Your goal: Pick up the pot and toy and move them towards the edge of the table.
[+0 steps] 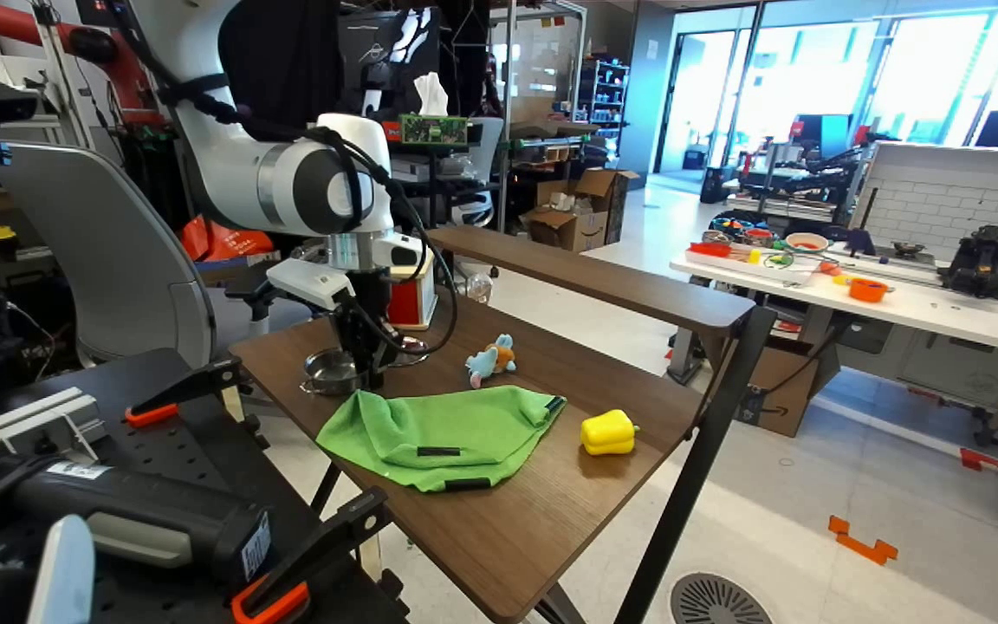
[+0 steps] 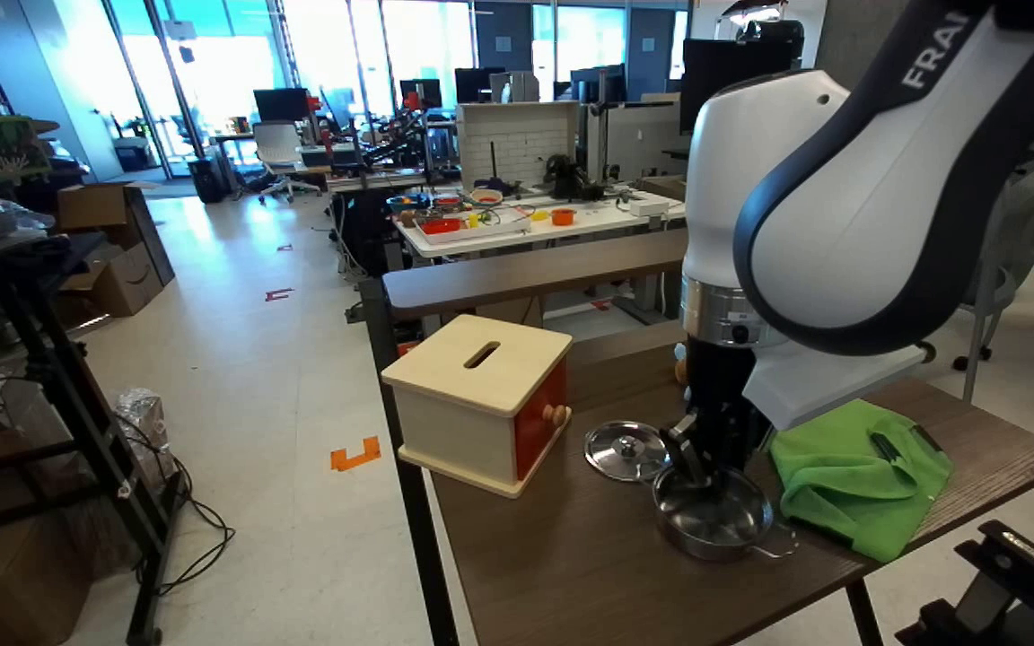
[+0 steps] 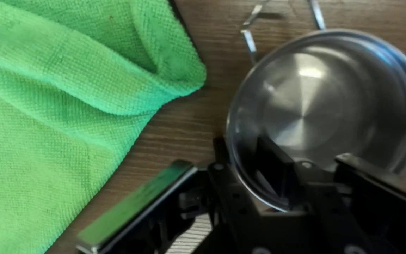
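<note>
The silvery metal pot (image 1: 330,374) stands upright on the brown table (image 1: 542,529); it shows in both exterior views (image 2: 716,528) and in the wrist view (image 3: 330,102). My gripper (image 3: 243,148) points down at the pot's rim. One finger is inside the pot and one is outside the wall, with a gap between them, so the jaws are open around the rim. The gripper also shows in both exterior views (image 1: 371,374), (image 2: 701,471). The blue-and-white toy (image 1: 492,360), with some orange, lies on the table beyond the cloth. It is mostly hidden by the arm in an exterior view (image 2: 680,368).
A green cloth (image 1: 447,433) lies beside the pot. A yellow pepper (image 1: 609,432) sits near the table's far side. A metal lid (image 2: 626,450) lies beside the pot. A wooden box with a red front (image 2: 481,395) stands near it. A raised shelf (image 1: 594,277) runs along the table.
</note>
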`<state>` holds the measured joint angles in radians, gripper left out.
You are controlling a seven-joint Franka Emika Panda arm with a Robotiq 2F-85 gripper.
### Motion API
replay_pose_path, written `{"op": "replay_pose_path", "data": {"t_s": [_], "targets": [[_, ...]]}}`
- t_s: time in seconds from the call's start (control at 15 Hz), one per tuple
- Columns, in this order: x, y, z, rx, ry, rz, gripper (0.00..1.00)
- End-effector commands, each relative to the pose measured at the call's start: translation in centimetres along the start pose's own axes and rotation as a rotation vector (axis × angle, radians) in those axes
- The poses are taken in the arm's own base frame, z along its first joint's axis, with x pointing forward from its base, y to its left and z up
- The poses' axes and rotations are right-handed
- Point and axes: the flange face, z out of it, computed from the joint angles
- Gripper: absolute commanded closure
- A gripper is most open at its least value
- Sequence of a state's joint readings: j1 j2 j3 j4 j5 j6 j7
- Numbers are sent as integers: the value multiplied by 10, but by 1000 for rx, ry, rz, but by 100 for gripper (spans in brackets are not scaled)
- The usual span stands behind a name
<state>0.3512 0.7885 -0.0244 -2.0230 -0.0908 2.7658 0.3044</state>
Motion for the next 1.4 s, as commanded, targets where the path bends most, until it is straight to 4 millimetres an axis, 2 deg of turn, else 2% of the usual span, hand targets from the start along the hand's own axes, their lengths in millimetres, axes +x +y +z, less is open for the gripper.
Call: {"op": "replay_pose_path", "data": {"t_s": [0.0,0.4,0.8,1.07,1.33], "targets": [[7,-1,-7,-2,6,9,99],[-1,-17,-48,30,63,-32,99],[-23,-64,-77,83,74,-155,98],[-27,-95,-73,110,85,-211,98],[-25,-109,-57,102,73,-229,98]]}}
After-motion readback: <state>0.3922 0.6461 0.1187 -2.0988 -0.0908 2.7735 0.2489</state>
